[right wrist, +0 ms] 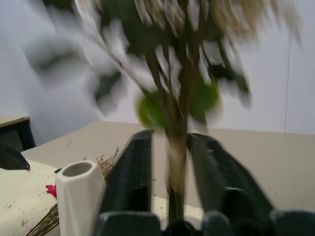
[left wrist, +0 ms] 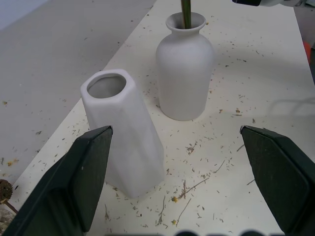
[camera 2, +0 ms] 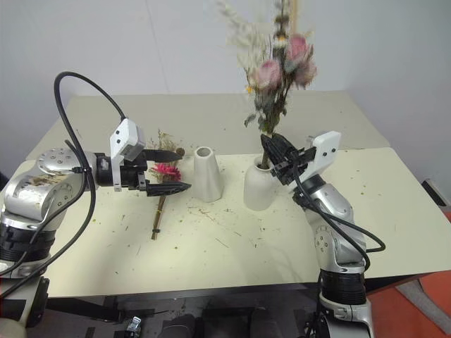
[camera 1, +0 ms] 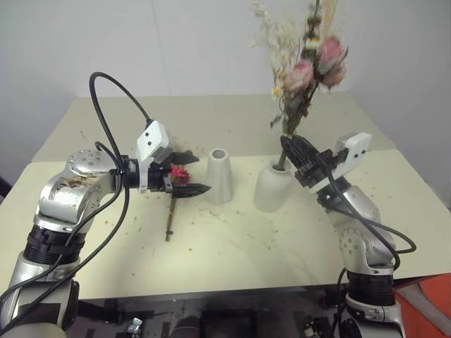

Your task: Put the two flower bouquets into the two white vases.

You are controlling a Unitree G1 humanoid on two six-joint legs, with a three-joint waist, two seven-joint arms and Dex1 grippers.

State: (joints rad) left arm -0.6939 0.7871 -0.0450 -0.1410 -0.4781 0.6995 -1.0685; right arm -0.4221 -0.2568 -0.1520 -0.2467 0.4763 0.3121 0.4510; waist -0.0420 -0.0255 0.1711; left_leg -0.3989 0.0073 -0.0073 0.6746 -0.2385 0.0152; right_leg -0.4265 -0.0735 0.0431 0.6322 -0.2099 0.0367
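While the cream tabletop is lying strewn with plant crumbs, the rose bouquet is standing in the round vase, its stems between the right pincer's slightly parted fingers. Beside the cone vase, the dried bouquet is lying beneath the wide-open, empty left pincer.

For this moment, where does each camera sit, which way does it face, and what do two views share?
Left eye, right eye: head, looking down at the table; both arms show.
Left wrist: along the open left end effector toward the slim vase and the round vase.
Right wrist: along the right end effector, fingers flanking the rose bouquet stems.
Shared: the slim vase appears in both wrist views.
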